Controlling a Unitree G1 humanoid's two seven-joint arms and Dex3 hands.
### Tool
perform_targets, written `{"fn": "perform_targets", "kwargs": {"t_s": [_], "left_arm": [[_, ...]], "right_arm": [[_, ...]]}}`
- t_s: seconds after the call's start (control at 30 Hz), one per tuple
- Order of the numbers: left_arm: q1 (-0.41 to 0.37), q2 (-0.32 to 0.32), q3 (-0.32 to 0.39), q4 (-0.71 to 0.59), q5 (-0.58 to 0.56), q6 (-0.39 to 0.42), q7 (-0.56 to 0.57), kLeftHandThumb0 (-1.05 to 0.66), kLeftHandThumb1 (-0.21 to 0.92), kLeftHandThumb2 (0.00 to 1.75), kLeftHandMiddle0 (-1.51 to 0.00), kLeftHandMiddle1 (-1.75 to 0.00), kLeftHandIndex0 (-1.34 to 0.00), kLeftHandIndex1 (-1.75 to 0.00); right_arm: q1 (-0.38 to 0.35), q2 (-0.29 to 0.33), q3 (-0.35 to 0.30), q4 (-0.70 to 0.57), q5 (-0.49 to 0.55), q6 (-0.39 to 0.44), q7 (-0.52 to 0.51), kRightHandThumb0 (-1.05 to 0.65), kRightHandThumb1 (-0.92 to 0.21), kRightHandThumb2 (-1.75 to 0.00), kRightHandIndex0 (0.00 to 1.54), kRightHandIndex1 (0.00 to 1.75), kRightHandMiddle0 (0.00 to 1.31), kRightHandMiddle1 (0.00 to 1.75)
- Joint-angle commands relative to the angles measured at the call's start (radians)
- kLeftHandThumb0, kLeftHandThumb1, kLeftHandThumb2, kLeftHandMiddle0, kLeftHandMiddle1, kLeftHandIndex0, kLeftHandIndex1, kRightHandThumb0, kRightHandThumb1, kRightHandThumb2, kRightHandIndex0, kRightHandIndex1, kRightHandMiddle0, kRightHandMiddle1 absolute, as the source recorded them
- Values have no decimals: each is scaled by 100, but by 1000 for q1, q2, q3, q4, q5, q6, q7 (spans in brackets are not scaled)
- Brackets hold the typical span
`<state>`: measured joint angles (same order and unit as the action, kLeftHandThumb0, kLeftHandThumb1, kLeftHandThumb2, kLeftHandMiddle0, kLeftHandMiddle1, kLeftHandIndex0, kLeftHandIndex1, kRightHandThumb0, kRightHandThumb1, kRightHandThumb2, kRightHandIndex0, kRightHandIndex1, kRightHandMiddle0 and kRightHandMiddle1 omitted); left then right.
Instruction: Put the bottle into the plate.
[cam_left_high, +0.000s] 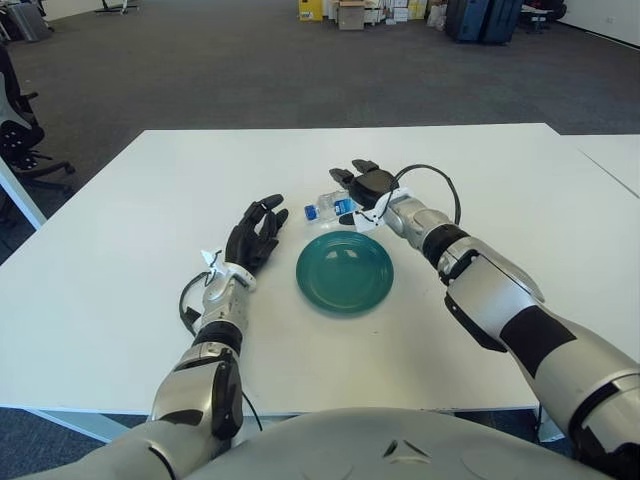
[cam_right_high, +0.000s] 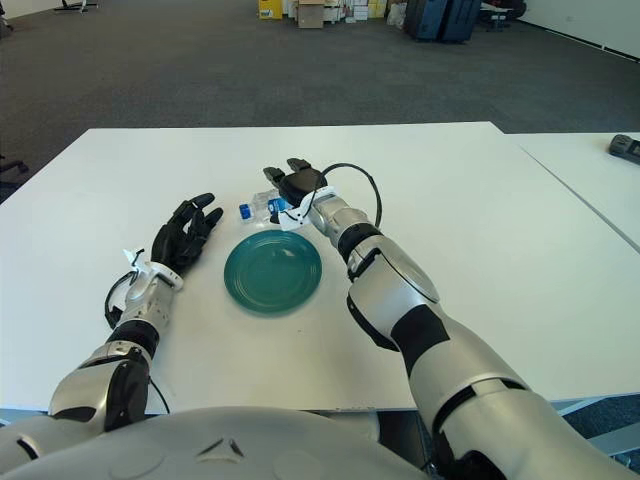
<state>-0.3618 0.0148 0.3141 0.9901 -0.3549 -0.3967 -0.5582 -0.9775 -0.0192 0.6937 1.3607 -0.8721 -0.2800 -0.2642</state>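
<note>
Since the bottle (cam_left_high: 328, 206) lies on its side on the white bench (cam_left_high: 120, 250), just beyond the far rim of the green plate (cam_left_high: 343, 271) with its blue cap pointing toward the robot's left, the step in hand looks like securing a grip on it, and the sound way is to close around the clear body near its middle rather than at the cap end, so that it does not roll away or pivot out when lifted. The right robot hand (cam_left_high: 362, 188) sits over the bottle's right end, its dark fingers (cam_right_high: 296, 166) spread and reaching past the body; it appears to be touching or very nearly touching the bottle, but no closed grasp is visible, so I judge it apart and not yet clamped. Once the fingers wrap firmly, a low lift and a short carry toward the robot should be enough, as the plate is just beside it; setting the bottle down well inside the rim would keep it from rolling off. The left robot hand (cam_left_high: 253, 236) shows to the left of the plate, fingers extended and holding nothing.
</note>
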Motion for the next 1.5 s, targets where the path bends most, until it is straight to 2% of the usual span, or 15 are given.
{"fn": "perform_targets", "kwargs": {"t_s": [0.0,0.27,0.37,0.6,0.63,0.73,0.83,1.13,1.3,1.37,1.47], "left_arm": [[31,-8,-11,7,15,19,19,-49,87,71,-54,-54,-28,-99],[55,-20,-20,-34,22,14,36,-48,83,77,-55,-57,-30,-101],[67,-27,-20,-56,19,13,46,-47,76,87,-55,-66,-32,-108],[87,-41,-3,-93,-21,25,29,-45,70,95,-54,-82,-32,-120],[88,-42,1,-97,-29,27,21,-41,77,80,-54,-87,-29,-138],[93,-43,5,-113,-43,29,2,-37,85,62,-53,-98,-26,-161],[102,-44,5,-131,-52,28,-13,-37,83,65,-53,-108,-25,-170],[123,-42,3,-169,-66,25,-56,-37,78,72,-55,-126,-28,-174],[124,-36,3,-168,-75,30,-82,-37,76,75,-57,-133,-29,-175],[123,-34,5,-167,-80,34,-92,-38,75,76,-57,-136,-30,-175],[123,-33,8,-168,-87,40,-103,-38,75,76,-57,-138,-30,-175]], "right_arm": [[-1,14,-10,12,18,26,20,-105,-92,-74,0,0,0,0],[24,35,-28,21,35,52,64,-105,-92,-76,0,0,0,0],[39,40,-35,25,45,59,77,-105,-92,-78,0,0,0,0],[89,37,-39,32,46,70,88,-105,-92,-81,0,0,0,0],[97,35,-39,33,46,71,89,-105,-92,-82,0,0,0,0],[109,29,-37,35,42,71,89,-105,-92,-84,0,0,0,0],[115,24,-32,36,36,73,88,-105,-92,-86,0,0,0,0],[123,19,-19,36,25,76,76,-104,-92,-84,0,0,3,2],[127,20,-21,35,29,74,64,-100,-92,-72,3,1,7,5],[128,23,-21,35,28,80,49,-95,-92,-62,17,1,4,30],[128,28,-12,36,17,93,25,-88,-92,-50,37,9,1,69]]}}
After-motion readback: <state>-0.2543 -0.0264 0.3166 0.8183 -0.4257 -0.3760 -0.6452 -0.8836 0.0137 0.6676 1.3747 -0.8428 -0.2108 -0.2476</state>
